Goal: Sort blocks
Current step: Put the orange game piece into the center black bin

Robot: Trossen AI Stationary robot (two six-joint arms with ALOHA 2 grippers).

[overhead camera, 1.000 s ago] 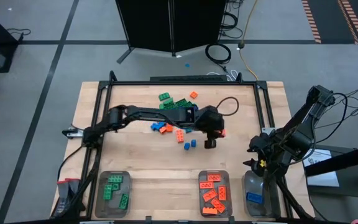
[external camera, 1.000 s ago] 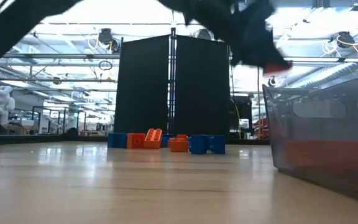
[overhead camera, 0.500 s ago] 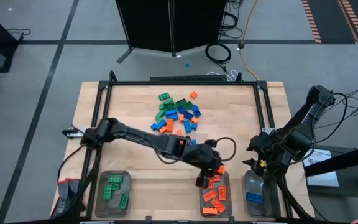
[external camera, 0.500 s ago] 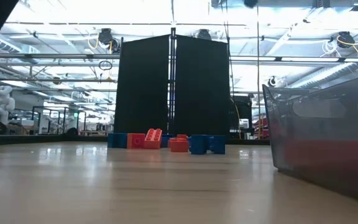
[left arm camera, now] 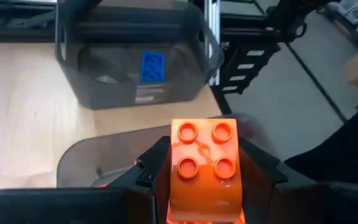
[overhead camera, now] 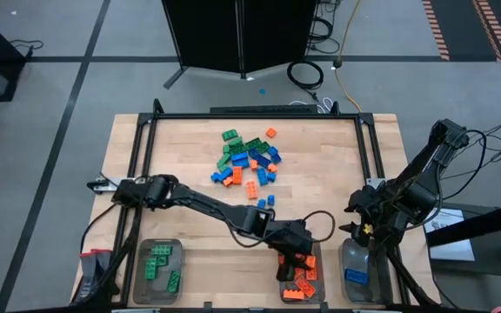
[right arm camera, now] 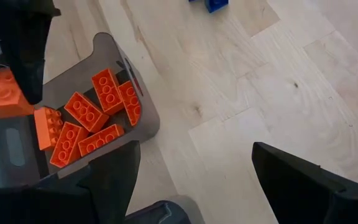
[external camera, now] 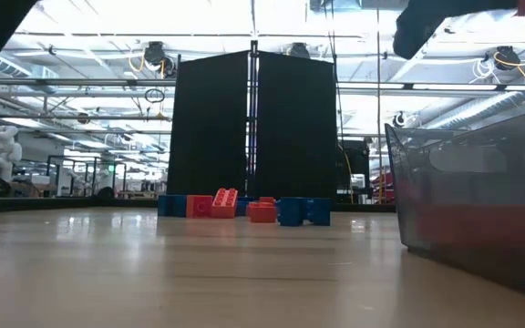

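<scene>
My left gripper (left arm camera: 205, 155) is shut on a small orange four-stud brick (left arm camera: 204, 163) and hangs over the orange tray (overhead camera: 313, 261) near the table's near edge. The right wrist view shows that brick (right arm camera: 2, 93) above several orange bricks (right arm camera: 98, 115) lying flat in the tray. The loose pile of green, orange and blue blocks (overhead camera: 250, 161) rests on the table toward its far side and also shows in the low view (external camera: 244, 208). My right gripper (right arm camera: 204, 186) is open and waits above the blue tray (overhead camera: 355, 274) at the table's right. My left gripper pinches the orange brick between its two fingers (left arm camera: 154, 165), one on each opposite side wall (left arm camera: 174, 186). The fingers come in at a slant, more sideways than downward. The brick is lifted clear over the orange tray, with its studs (left arm camera: 185, 132) facing the wrist camera.
A tray with green bricks (overhead camera: 159, 269) stands at the near left. The blue tray holds one blue brick (left arm camera: 152, 65). A black frame (overhead camera: 259, 116) borders the tabletop. Bare wood (overhead camera: 198, 230) lies between the pile and the trays.
My left gripper has moved from beside the pile toward the table's near edge, carrying the orange brick, and now hangs over the orange tray. It has stayed shut on the brick. The pile and my right arm have kept still.
</scene>
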